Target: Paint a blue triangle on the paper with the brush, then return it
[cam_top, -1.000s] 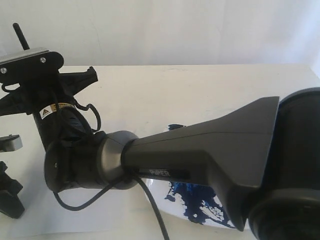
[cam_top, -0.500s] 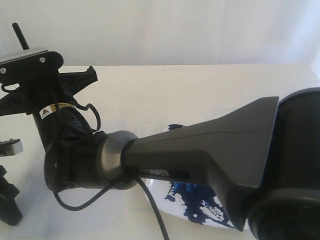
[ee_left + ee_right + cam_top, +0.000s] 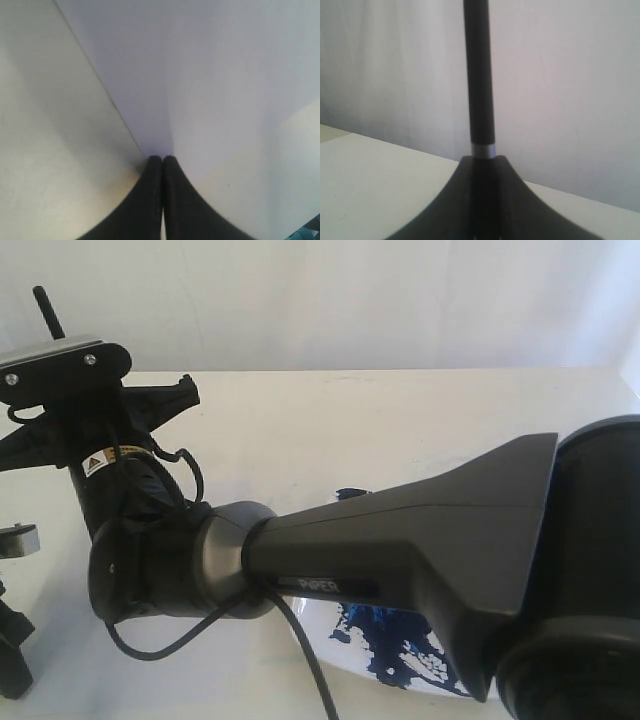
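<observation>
Right end effector (image 3: 483,161): fingers pinch the brush (image 3: 479,75) at its silver ferrule, and the black handle stands upright from the tips.
Left end effector (image 3: 162,159): fingers pressed together with nothing between them, tips at the edge of the paper (image 3: 210,75).
Paper: pale and flat on the beige worktop (image 3: 40,150).
Right arm (image 3: 400,530): stretches across the exterior view's foreground, with the brush handle's end poking up at far left.
Plate (image 3: 355,652): glossy white, partly hidden beneath the arm, smeared with dark-blue paint (image 3: 385,620).
</observation>
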Controlling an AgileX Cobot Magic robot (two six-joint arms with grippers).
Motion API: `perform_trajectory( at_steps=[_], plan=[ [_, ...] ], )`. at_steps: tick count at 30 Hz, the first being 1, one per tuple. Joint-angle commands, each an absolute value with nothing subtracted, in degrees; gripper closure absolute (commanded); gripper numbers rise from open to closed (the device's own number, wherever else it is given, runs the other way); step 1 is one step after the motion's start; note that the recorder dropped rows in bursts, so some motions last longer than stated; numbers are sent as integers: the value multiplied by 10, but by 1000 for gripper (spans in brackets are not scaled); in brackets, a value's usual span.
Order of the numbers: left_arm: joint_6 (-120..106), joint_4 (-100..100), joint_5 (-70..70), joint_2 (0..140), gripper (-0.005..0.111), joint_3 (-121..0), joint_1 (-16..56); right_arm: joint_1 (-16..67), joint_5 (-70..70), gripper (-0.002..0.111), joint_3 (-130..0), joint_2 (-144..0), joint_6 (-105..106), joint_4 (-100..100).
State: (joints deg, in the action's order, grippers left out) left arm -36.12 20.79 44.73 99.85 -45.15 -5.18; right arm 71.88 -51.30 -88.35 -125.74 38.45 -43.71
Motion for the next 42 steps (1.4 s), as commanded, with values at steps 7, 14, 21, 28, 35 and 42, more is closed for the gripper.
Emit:
perform_trajectory(
  at_steps=[7,14,21,28,35,42],
  plan=[
    [-355,201,451,999,107,-447,-52,708,-519,108,-886,-1265,382,-437],
    [-355,201,451,999,107,-447,-52,708,-507,108,-886,-1265,384,-440],
    [-355,205,448,999,107,-447,-52,708,-504,108,-886,-1265,388,-454],
    [-351,205,446,999,107,-447,-52,709,-501,108,-886,-1265,388,-471],
    [-345,205,444,999,107,-447,-52,721,-501,108,-886,-1259,425,-482],
    [-345,205,445,999,107,-447,-52,726,-501,108,-886,-1258,439,-524]
  ],
)
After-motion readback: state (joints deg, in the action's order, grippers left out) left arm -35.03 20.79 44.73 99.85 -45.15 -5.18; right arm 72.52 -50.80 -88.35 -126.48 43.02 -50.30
